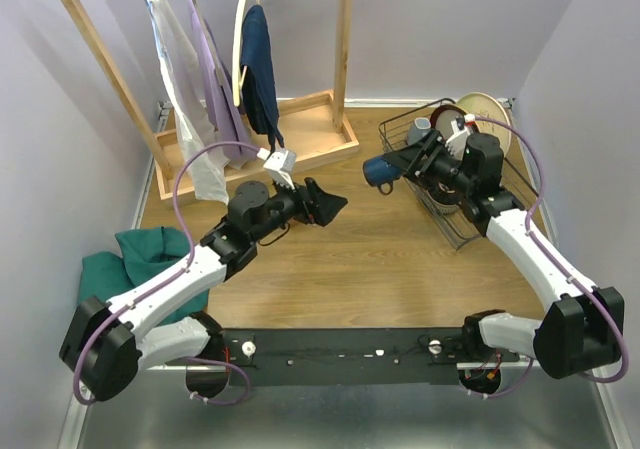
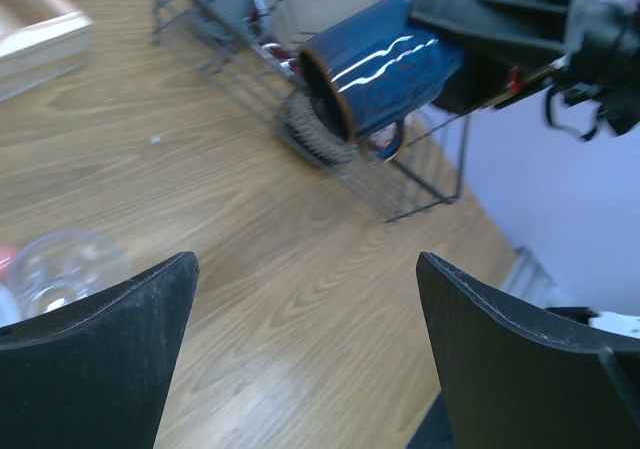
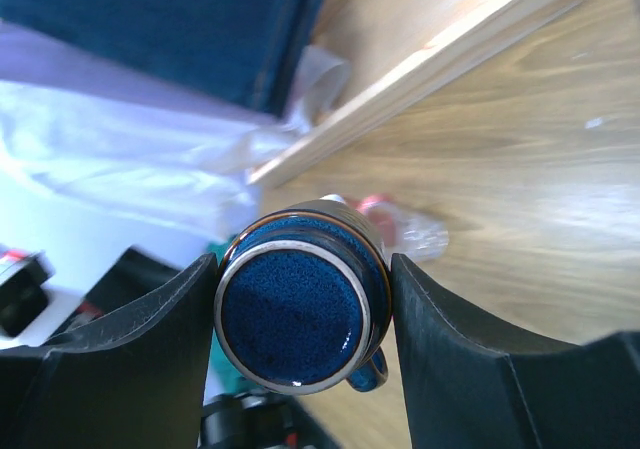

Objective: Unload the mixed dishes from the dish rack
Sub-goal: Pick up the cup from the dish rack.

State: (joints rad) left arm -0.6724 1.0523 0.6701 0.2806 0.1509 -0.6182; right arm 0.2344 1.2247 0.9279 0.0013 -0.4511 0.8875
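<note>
My right gripper (image 1: 392, 169) is shut on a dark blue mug (image 1: 377, 174), gripped across its body and held on its side in the air, just left of the dish rack (image 1: 398, 121). From the right wrist I look at the mug's base (image 3: 292, 314) between both fingers. The left wrist view has the mug (image 2: 375, 74) hanging in front of the rack (image 2: 420, 194). Still in the rack are a cream plate with a dark red rim (image 1: 487, 109), a grey mug (image 1: 421, 129) and a patterned bowl (image 2: 315, 134). My left gripper (image 1: 328, 207) is open and holds nothing, high over the table's middle.
A clear glass (image 2: 65, 269) stands on the table near my left gripper, and the right wrist camera sees it (image 3: 412, 232) beyond the mug. A wooden clothes rack (image 1: 300, 129) with hanging garments fills the back left. Green cloth (image 1: 145, 254) lies at the left edge.
</note>
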